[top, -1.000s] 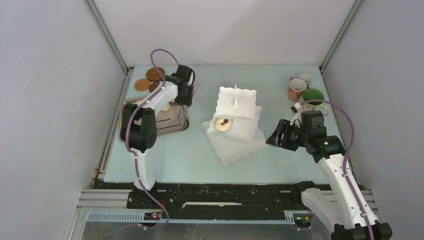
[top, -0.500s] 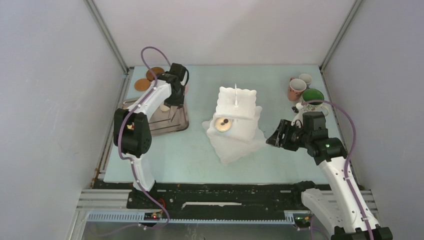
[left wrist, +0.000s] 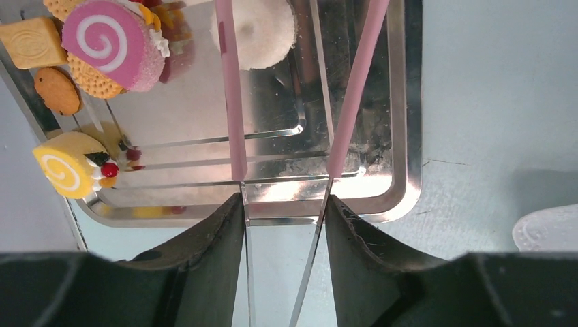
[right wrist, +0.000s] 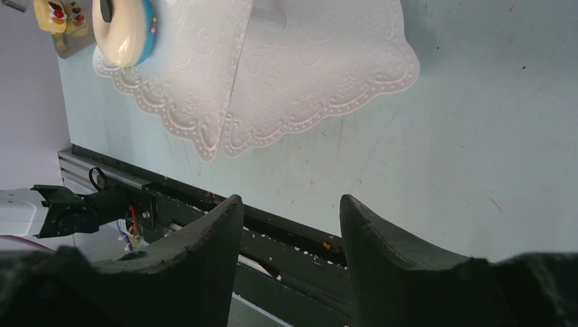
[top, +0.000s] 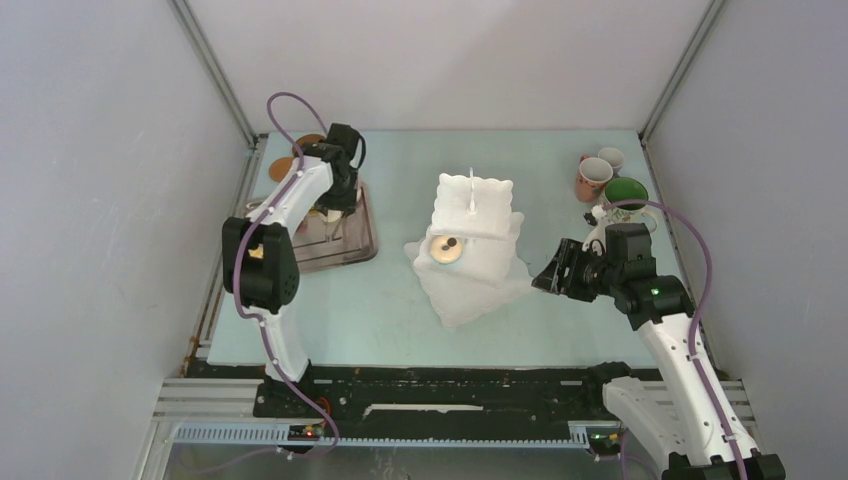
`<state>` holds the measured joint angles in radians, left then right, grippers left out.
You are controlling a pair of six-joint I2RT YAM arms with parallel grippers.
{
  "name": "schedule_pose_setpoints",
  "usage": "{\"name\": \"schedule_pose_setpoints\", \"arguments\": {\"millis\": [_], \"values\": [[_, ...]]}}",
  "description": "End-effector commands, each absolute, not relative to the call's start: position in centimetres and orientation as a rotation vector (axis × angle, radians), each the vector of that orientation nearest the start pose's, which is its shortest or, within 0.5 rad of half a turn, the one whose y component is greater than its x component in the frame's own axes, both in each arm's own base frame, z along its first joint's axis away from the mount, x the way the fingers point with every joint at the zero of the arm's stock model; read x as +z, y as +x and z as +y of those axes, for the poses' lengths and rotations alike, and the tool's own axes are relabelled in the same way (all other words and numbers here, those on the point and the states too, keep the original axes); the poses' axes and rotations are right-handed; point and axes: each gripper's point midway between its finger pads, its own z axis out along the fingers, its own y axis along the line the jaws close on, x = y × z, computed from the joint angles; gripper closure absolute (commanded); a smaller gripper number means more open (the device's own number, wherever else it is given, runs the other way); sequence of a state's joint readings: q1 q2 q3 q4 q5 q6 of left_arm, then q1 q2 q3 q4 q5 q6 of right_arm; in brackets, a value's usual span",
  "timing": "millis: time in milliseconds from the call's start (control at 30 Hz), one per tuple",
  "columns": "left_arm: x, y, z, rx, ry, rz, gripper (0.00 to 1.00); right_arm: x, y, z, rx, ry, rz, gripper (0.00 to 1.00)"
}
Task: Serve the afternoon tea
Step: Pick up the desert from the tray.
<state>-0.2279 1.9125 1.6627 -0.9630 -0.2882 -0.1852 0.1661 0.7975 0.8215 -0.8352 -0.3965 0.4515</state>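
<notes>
Left wrist, pastry between tongs, beyond left gripper

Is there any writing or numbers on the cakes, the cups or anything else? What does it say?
No words or numbers can be read anywhere.
On the square yellow biscuit: a stamped oval mark, too blurred to read.
On the white stand: raised swirls and dots only, no letters.
On the mugs: too small to tell.
On the pink tongs and grey tray: nothing written.
</notes>
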Motion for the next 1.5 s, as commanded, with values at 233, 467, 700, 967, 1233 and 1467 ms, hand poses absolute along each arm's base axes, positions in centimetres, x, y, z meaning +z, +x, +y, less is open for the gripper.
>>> {"name": "schedule_pose_setpoints", "arguments": {"millis": [233, 467, 700, 967, 1233, 1467], "values": [[12.4, 42.6, -5.3, 0.241, -0.051, 2.696, 0.53, 18.0, 19.8, 12.0, 0.766, 0.12, 2.405, 0.43], [12.4, 43.1, -5.8, 0.191, -0.067, 2.702, 0.56, 17.9, 19.9, 11.9, 0.76, 0.121, 2.409, 0.43], [12.5, 43.4, -5.7, 0.152, -0.111, 2.695, 0.54, 17.9, 19.9, 11.9, 0.76, 0.116, 2.411, 0.43], [11.6, 43.3, -5.2, 0.156, -0.126, 2.722, 0.52, 17.8, 19.9, 12.0, 0.764, 0.115, 2.413, 0.43], [10.9, 43.4, -4.8, 0.155, -0.134, 2.738, 0.52, 17.8, 19.9, 11.9, 0.758, 0.121, 2.416, 0.43], [10.8, 43.4, -4.2, 0.165, -0.143, 2.74, 0.51, 17.6, 20.0, 11.9, 0.757, 0.123, 2.422, 0.43]]}}
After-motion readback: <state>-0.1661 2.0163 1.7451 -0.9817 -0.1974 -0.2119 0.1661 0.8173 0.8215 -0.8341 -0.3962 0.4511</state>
